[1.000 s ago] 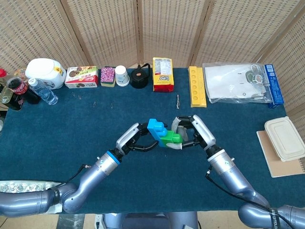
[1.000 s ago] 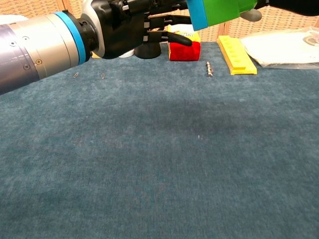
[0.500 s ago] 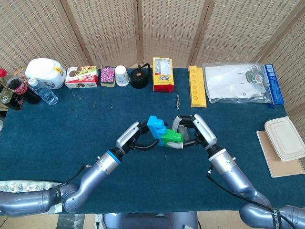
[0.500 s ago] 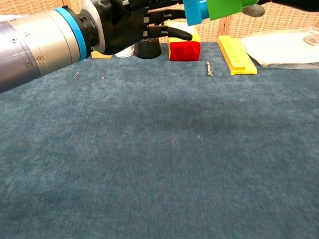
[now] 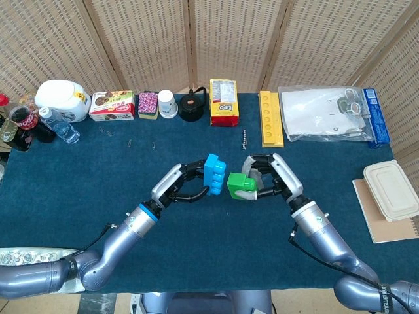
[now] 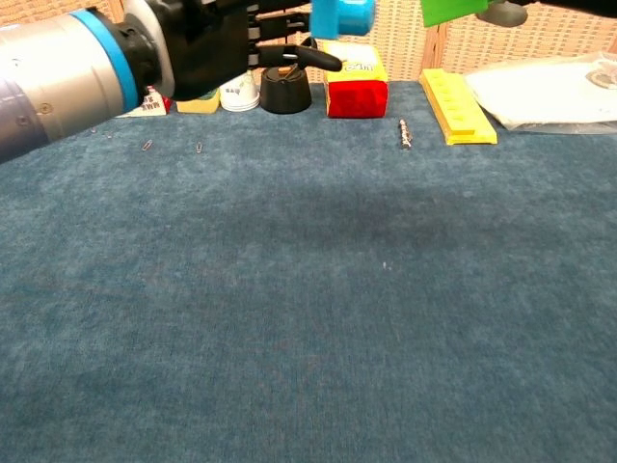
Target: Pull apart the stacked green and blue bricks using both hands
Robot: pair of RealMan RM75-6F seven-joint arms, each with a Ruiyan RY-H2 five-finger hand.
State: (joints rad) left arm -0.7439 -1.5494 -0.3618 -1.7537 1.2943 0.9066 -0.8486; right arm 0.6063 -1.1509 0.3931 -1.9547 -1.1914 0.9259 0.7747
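Note:
The blue brick (image 5: 213,173) and the green brick (image 5: 238,186) are apart, with a small gap between them above the middle of the table. My left hand (image 5: 181,185) grips the blue brick (image 6: 341,14) from the left. My right hand (image 5: 272,180) grips the green brick (image 6: 451,10) from the right. In the chest view both bricks sit at the top edge, the left hand (image 6: 227,43) dark and close, and the right hand is mostly cut off.
Along the far edge of the blue cloth (image 5: 98,183) stand bottles (image 5: 46,124), a snack box (image 5: 111,105), a cup (image 5: 167,103), a black pot (image 5: 192,106), a yellow-red packet (image 5: 224,102), a yellow strip (image 5: 270,118) and a plastic bag (image 5: 324,113). A screw (image 5: 244,139) and a lunchbox (image 5: 391,189) lie nearby.
The bricks were stacked together a second ago; now they are separated. My left hand has drawn the blue brick leftward, and my right hand has carried the green one slightly right.

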